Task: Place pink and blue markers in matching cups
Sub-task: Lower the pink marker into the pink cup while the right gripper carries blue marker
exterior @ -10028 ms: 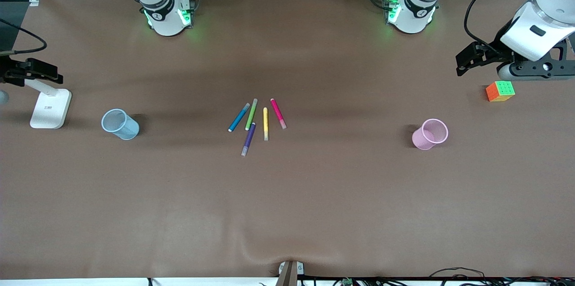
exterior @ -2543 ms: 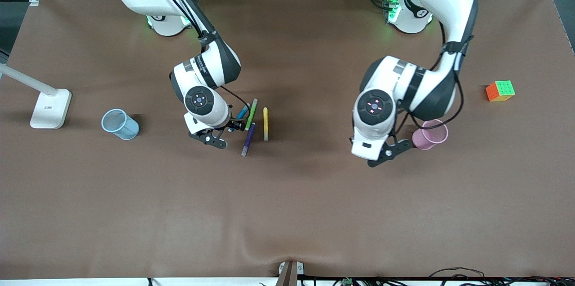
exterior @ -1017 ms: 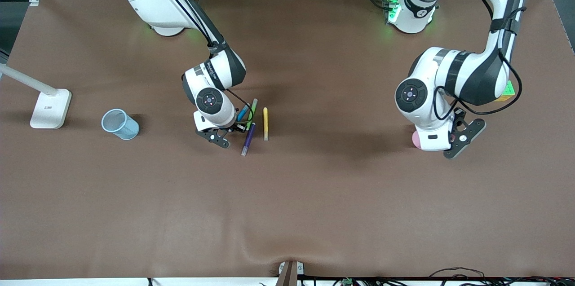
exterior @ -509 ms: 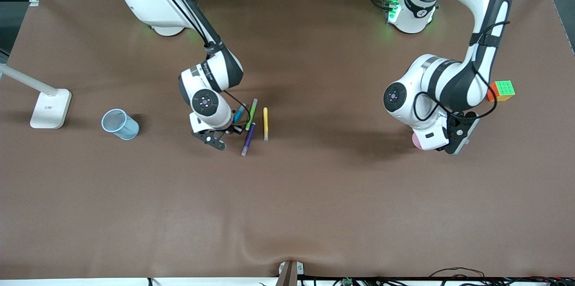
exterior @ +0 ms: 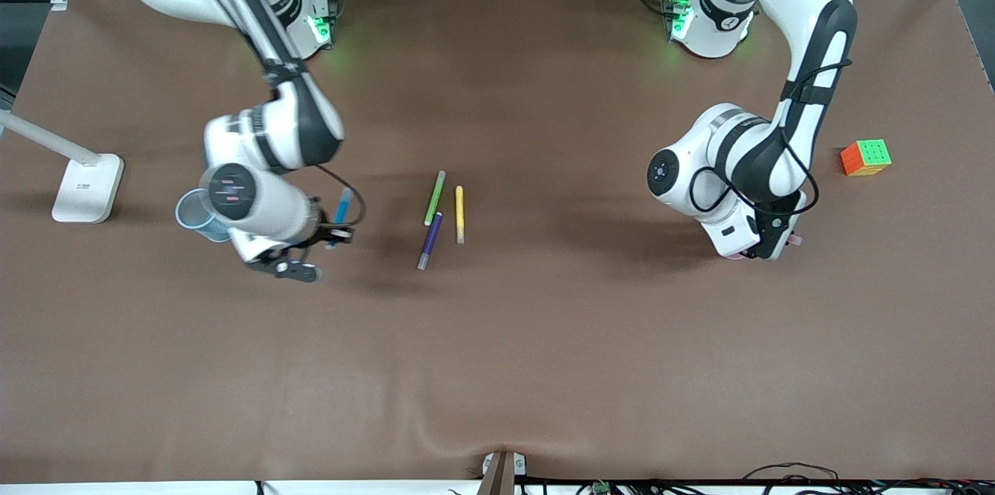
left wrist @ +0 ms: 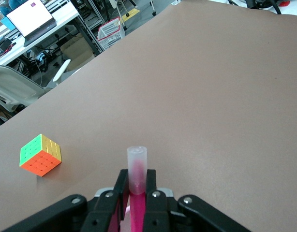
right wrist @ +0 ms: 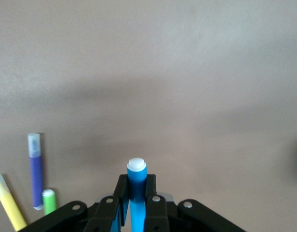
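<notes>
My right gripper (exterior: 334,229) is shut on the teal-blue marker (exterior: 343,205) and holds it above the table beside the light blue mesh cup (exterior: 189,210), whose rim my arm partly covers. In the right wrist view the marker's white tip (right wrist: 136,166) sticks out past the shut gripper (right wrist: 136,182). My left gripper (exterior: 773,245) is over the pale pink cup (exterior: 734,255), which is almost wholly hidden under the hand. In the left wrist view that gripper (left wrist: 137,178) is shut on the magenta-pink marker (left wrist: 137,162), greyish cap end outward.
Green (exterior: 434,197), yellow (exterior: 459,214) and purple (exterior: 429,240) pens lie at the table's middle. A coloured cube (exterior: 865,157) sits at the left arm's end of the table and also shows in the left wrist view (left wrist: 40,155). A white lamp base (exterior: 87,186) stands at the right arm's end.
My right gripper has lifted the blue marker off the pen group and carried it toward the blue cup. My left hand has carried the pink marker from the pen group to the pink cup.
</notes>
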